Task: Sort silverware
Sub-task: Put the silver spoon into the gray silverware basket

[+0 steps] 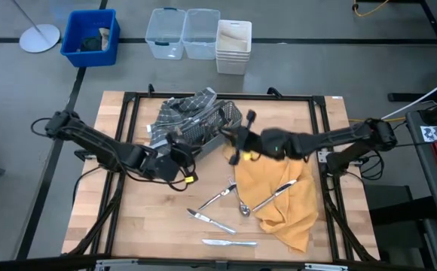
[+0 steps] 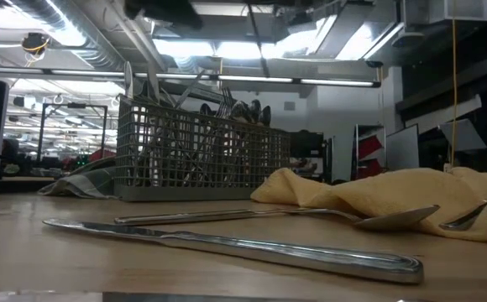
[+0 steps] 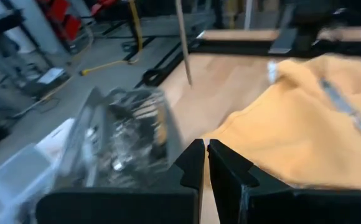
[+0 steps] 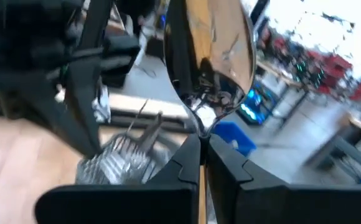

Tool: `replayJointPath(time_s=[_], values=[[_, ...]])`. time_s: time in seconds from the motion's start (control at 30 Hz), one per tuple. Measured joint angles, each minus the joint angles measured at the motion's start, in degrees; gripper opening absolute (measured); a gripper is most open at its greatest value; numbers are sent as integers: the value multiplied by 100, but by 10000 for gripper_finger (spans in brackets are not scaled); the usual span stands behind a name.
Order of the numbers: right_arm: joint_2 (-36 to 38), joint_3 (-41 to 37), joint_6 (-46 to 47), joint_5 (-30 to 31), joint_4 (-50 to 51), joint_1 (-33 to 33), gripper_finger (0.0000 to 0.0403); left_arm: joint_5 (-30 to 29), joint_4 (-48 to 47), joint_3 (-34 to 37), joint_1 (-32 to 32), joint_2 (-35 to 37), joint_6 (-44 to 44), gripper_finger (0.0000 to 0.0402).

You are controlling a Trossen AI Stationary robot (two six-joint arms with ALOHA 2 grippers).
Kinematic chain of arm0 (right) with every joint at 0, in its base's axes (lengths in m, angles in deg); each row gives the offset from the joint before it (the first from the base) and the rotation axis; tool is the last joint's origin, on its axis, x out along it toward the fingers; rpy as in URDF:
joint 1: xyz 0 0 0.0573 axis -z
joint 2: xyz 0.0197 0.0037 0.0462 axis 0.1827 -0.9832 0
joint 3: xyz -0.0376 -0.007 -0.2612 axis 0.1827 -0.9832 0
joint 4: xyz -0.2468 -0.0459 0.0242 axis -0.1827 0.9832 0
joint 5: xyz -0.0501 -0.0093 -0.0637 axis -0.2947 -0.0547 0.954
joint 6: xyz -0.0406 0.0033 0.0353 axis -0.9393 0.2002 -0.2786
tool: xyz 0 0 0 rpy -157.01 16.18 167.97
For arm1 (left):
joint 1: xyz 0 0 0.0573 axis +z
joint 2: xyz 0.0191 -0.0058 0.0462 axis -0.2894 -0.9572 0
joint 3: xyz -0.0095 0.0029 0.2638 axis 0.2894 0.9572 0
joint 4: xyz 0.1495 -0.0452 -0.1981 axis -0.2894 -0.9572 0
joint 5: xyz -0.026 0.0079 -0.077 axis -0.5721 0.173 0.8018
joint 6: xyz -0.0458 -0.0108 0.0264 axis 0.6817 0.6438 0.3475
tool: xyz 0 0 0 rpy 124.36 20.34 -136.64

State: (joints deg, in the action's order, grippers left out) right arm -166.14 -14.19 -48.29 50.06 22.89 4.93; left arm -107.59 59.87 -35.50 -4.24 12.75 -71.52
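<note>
Closest to the low camera, a knife (image 2: 235, 243) lies flat on the wooden table (image 1: 143, 218), with more loose silverware (image 1: 233, 207) beside and on the yellow cloth (image 1: 286, 207). One spoon (image 4: 210, 56) stands clamped by its neck in the right gripper (image 4: 202, 152), just beside the grey mesh caddy (image 1: 207, 120) full of cutlery. Left gripper (image 3: 204, 162), fingers pressed together and empty, hovers near the caddy.
</note>
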Motion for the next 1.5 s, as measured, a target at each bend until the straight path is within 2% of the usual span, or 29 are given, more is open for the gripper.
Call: replayJointPath(time_s=[0.17,0.3,0.43,0.6,0.8,1.03,1.33,1.5], values=[[-2,-36,-175,-1193,-454,879,19,-308,-825,0,11,52,553,15],[-5,-317,-145,-2110,-1292,1520,19,-440,-1306,0,11,52,1014,15],[-4,-704,9,-2750,-1980,1956,19,-475,-1488,0,11,52,1255,15],[-26,-1293,331,-3305,-2835,2191,19,-477,-1486,0,11,52,1338,15],[-584,-1701,544,-3468,-4240,2174,19,-477,-1447,2,11,52,1495,15],[-1541,-1709,939,-3516,-4983,2176,19,-469,-1445,2,11,50,1698,15],[-1836,-1707,968,-2977,-4414,2176,19,-461,-1464,7,7,50,1722,15],[-1829,-1696,964,-2897,-4250,2176,19,-457,-1464,7,7,48,1724,15]])
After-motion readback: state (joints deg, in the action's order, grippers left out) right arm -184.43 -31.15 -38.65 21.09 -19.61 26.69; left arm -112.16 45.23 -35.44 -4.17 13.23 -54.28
